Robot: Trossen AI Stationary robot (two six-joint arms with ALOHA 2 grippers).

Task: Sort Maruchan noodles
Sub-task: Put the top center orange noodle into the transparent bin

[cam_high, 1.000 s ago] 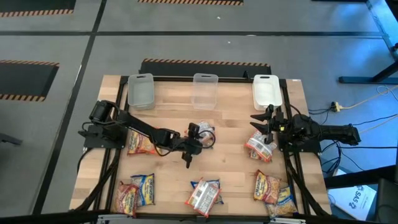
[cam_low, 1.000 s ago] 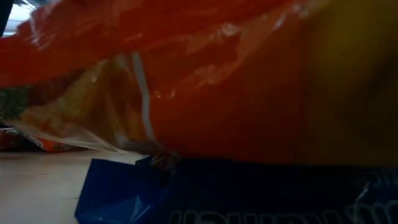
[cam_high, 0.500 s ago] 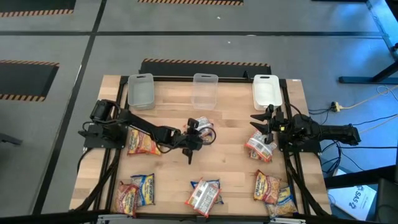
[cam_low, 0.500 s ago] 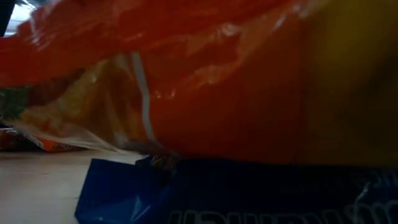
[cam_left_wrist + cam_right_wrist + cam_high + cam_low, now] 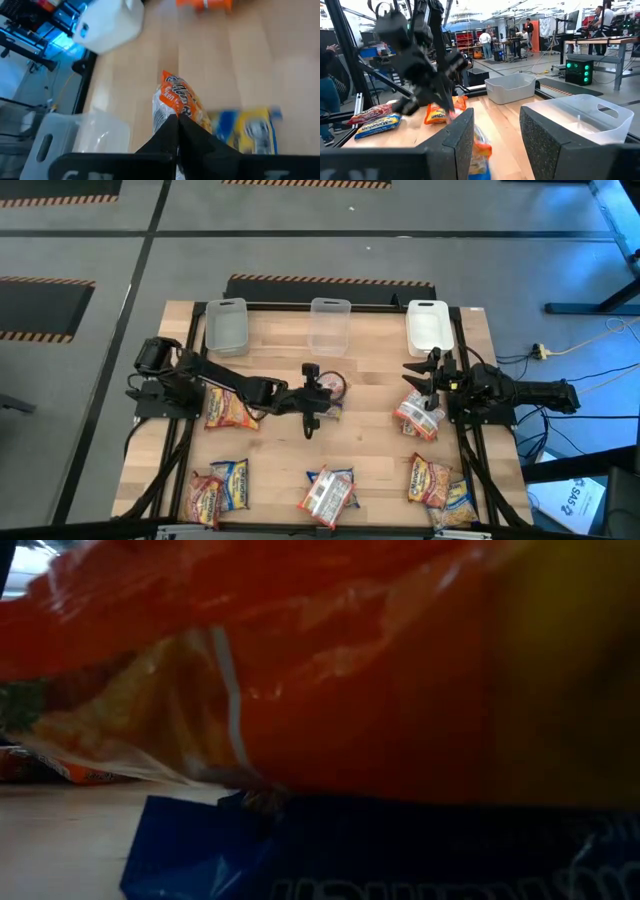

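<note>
My left gripper (image 5: 318, 392) reaches to the table's middle and is shut on an orange Maruchan noodle packet (image 5: 181, 99); the same packet (image 5: 439, 115) shows in the right wrist view. A blue-and-yellow packet (image 5: 249, 131) lies flat on the wood just beside it. More packets lie at the left (image 5: 228, 410), near left (image 5: 218, 488), near middle (image 5: 328, 492) and near right (image 5: 440, 485). My right gripper (image 5: 495, 131) waits open at the right edge, above another packet (image 5: 418, 416). My left gripper pinches the orange packet's near end (image 5: 170, 111) between its two shut fingers. The fingers come from the table's left, slanting downward. The packet sticks out ahead of the fingertips, turned on its edge, and looks raised off the wood.
Three bins stand along the far edge: grey at the left (image 5: 225, 326), clear in the middle (image 5: 330, 326), white at the right (image 5: 428, 323). In the low view an orange packet (image 5: 350, 670) on a blue one (image 5: 300, 850) fills the picture. People stand in the room behind.
My left gripper has shut on the orange packet at the table's middle and risen with it, rolling a little. The packet has come up off the wood and turned onto its edge. The blue-and-yellow packet has stayed on the table.
</note>
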